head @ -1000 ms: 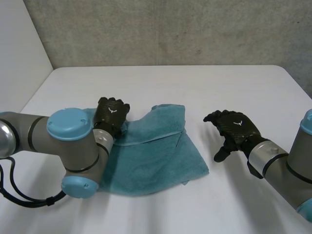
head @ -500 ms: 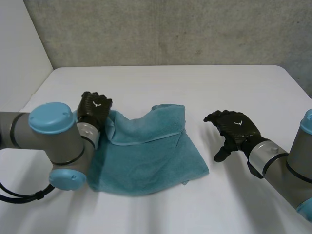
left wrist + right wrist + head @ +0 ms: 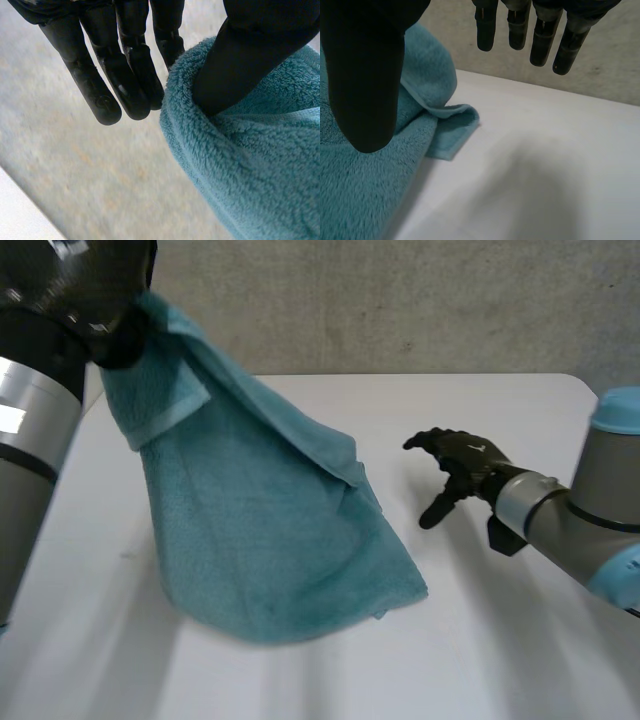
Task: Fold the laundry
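The left hand was raised high above the white table, pinching an upper edge of the teal towel between its thumb and straight fingers. The towel hung down from that hand, and its lower part lay bunched on the table. The right hand was over the table near the towel's right side, fingers loosely spread and holding nothing.

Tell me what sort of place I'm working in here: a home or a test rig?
Most likely a lab or test bench, not a home: a plain white table, a grey concrete wall behind it, and one teal towel held up by the left hand.
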Available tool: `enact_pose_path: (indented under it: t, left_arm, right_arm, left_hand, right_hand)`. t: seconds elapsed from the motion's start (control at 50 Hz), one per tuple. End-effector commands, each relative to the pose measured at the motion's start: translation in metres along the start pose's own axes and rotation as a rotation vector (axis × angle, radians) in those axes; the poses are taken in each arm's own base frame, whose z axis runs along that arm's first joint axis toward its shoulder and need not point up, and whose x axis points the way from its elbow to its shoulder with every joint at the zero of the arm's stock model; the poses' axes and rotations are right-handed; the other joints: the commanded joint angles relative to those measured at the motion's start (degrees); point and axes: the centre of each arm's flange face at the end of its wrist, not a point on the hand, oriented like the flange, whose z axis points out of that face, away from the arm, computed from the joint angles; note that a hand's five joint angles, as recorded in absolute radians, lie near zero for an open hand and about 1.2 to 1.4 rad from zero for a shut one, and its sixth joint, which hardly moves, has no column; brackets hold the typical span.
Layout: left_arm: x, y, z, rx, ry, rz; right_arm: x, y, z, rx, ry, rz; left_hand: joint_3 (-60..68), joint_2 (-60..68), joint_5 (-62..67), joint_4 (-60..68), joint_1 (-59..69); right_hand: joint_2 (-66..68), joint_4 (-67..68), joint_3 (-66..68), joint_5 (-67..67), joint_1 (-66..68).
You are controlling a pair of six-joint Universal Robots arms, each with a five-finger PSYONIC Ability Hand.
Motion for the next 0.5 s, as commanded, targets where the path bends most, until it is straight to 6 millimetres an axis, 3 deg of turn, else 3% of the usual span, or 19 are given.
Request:
enact_pose_path:
  t: [0.02,0.14,0.24,0.36,0.5]
  left_arm:
    - [-0.003,-0.037,-0.016,0.09,0.026,-0.036]
    - [0.002,-0.048,-0.024,0.116,0.051,-0.051]
    - [0.0,-0.052,-0.03,0.116,0.056,-0.051]
    - [-0.002,-0.054,-0.034,0.116,0.056,-0.051]
    - [-0.002,-0.052,-0.038,0.103,0.062,-0.048]
  right_arm:
    - [-0.032,0.017,0.034,-0.012,-0.108,0.03]
    - [-0.064,0.027,0.056,-0.004,-0.189,0.067]
    - [-0.067,0.037,0.069,-0.01,-0.194,0.166]
    - [-0.076,0.031,0.088,0.051,-0.222,0.246]
    - [-0.081,0.019,0.092,0.096,-0.243,0.233]
  left_hand:
    - [11.7,11.4,15.1,11.5,17.2]
    - [11.7,11.4,15.1,11.5,17.2]
    - [11.7,11.4,15.1,11.5,17.2]
    - [11.7,11.4,15.1,11.5,17.2]
    - [11.7,11.4,15.1,11.5,17.2]
  right_hand:
    - [-2.8,-3.5,-2.5,-3.8,-2.1]
    - [-2.8,-3.5,-2.5,-3.8,-2.1]
    - [-2.8,-3.5,-2.5,-3.8,-2.1]
    - [-2.8,-3.5,-2.5,-3.8,-2.1]
    - [3.3,2.6,3.6,2.3,4.0]
